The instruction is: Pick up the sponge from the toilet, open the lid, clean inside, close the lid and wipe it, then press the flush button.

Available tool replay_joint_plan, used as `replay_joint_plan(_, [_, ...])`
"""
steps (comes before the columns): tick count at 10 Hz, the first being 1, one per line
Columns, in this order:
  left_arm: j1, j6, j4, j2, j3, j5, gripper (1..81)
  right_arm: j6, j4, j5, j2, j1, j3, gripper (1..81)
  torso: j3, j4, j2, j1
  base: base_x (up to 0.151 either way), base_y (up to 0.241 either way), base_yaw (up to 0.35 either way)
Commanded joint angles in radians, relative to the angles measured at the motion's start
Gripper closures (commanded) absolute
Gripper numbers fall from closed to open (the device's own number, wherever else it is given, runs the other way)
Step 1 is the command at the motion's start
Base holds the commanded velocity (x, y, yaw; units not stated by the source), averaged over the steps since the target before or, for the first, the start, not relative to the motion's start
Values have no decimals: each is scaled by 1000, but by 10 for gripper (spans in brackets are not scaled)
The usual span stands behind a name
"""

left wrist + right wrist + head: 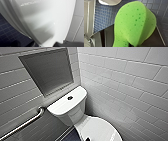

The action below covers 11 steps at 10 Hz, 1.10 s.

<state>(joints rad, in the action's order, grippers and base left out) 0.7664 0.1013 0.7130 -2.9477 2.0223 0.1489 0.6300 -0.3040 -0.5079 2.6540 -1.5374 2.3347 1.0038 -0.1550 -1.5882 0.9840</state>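
Right wrist view gives the clearest fact: the right gripper [131,45] is closed on the sponge [131,23]. It pinches the sponge at one end, so the soft green pad is folded in two and stands out in front of the gripper. Beyond the sponge is the blue floor [105,16], with a white edge of the toilet [109,2] farther away. So the sponge hangs in the air, apart from the bowl.

The left gripper [67,44] is very near the glossy lid [47,21], which lies directly in front of it. I cannot tell whether this gripper is open or closed, or whether it touches the lid. The wall [78,28] is just beside it on one side.

In the head view the lid seems to be down, and the flush button [70,98] sits untouched on the tank, well beyond both grippers. I judge that opening the lid is the step in hand.

Several things could go wrong:
- The lid is smooth and rounded, so the left gripper may slide off its edge. A lid lifted only partly could then fall back.
- The wall is close, so a wide swing of the left arm could hit the tiles.
- The sponge is held at one end only. A knock or a hard press could pull it free, and it would drop to the floor.
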Motion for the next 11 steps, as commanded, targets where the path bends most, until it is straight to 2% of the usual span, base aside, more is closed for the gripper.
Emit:
replay_joint_plan(1, [-187, -29, 0, 25, -152, -86, 10, 2, -15, 32, -23, -8, -8, 811, 0, 0, 0, 0, 0, 0, 0])
replay_joint_plan(2, [-187, -29, 0, 45, -184, -100, 10, 2, -15, 31, -24, -8, -11, 811, 0, 0, 0, 0, 0, 0, 0])
replay_joint_plan(3, [-184, -29, 0, 59, -206, -111, 10, 2, -17, 31, -23, -7, -12, 811, -39, 0, 0, 0, 0, 0, 0])
replay_joint_plan(5, [-183, -26, 2, 80, -234, -132, 10, 2, -17, 31, -23, -7, -12, 811, -60, 0, 0, 0, 0, 0, 0])
replay_joint_plan(6, [-184, -25, 2, 85, -241, -134, 10, 2, -17, 31, -23, -7, -12, 811, -38, 0, 0, 0, 0, 0, 0])
replay_joint_plan(8, [-178, -15, 13, 100, -249, -146, 10, 2, -17, 31, -23, -5, -12, 811, -56, 0, 0, 0, 0, 0, 0])
replay_joint_plan(11, [-181, 18, 13, 175, -367, -236, 10, 2, -18, 31, -21, -4, -12, 811, -55, 0, 0, 0, 0, 0, 0])
